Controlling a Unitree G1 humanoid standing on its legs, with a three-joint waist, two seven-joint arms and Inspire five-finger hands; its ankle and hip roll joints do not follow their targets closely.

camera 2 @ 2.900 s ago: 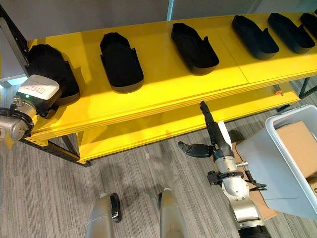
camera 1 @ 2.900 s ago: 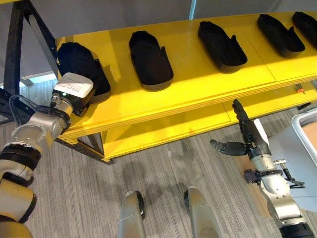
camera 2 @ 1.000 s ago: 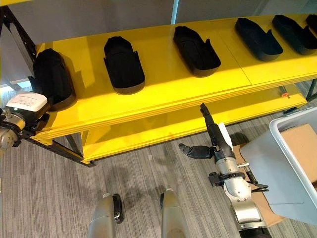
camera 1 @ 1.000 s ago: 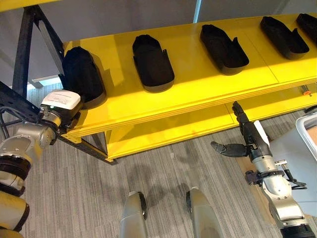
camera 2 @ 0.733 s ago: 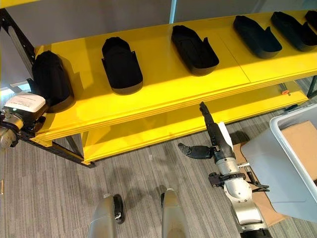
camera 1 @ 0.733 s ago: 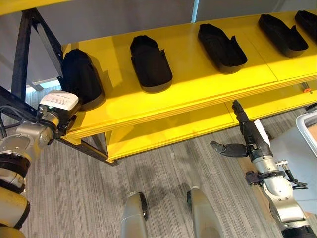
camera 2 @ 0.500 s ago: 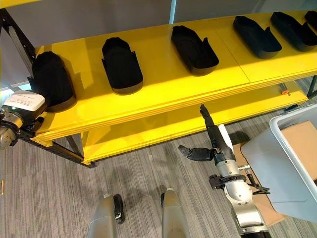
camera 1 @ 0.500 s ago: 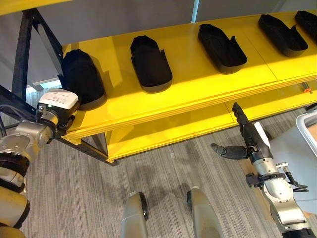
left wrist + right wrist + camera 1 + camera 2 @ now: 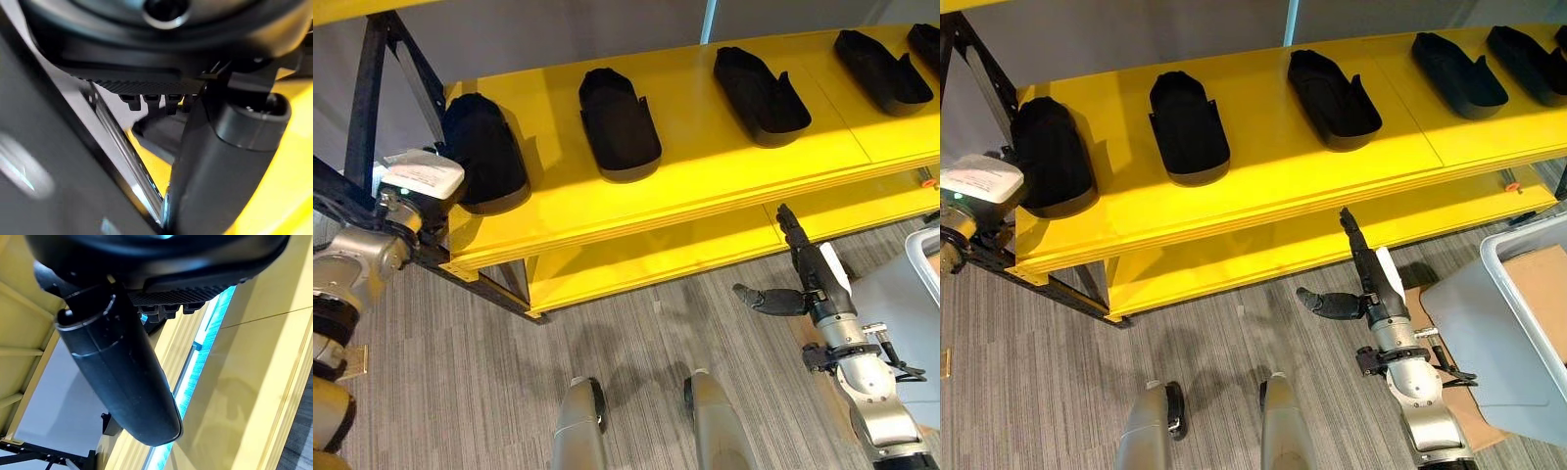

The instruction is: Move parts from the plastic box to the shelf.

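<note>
Several black moulded parts lie in a row on the yellow shelf (image 9: 705, 166). The leftmost part (image 9: 484, 152) sits at the shelf's left end, and others (image 9: 619, 122) (image 9: 762, 88) follow to the right. My left hand (image 9: 416, 181), with a white label on its back, hangs just off the shelf's left corner beside that part; it is open and empty, its thumb (image 9: 220, 161) standing free. In front of the lower shelf board (image 9: 636, 259) my right hand (image 9: 808, 284) is open, fingers straight and thumb out, holding nothing.
A grey plastic box (image 9: 1528, 323) with cardboard (image 9: 1547, 284) in it stands at the lower right, by my right arm. The black shelf frame (image 9: 382, 98) rises next to my left hand. Grey carpet lies below.
My left hand has drawn back from the leftmost part to the shelf's left corner; the part stays on the shelf. The right hand has barely moved. The view has shifted slightly.
</note>
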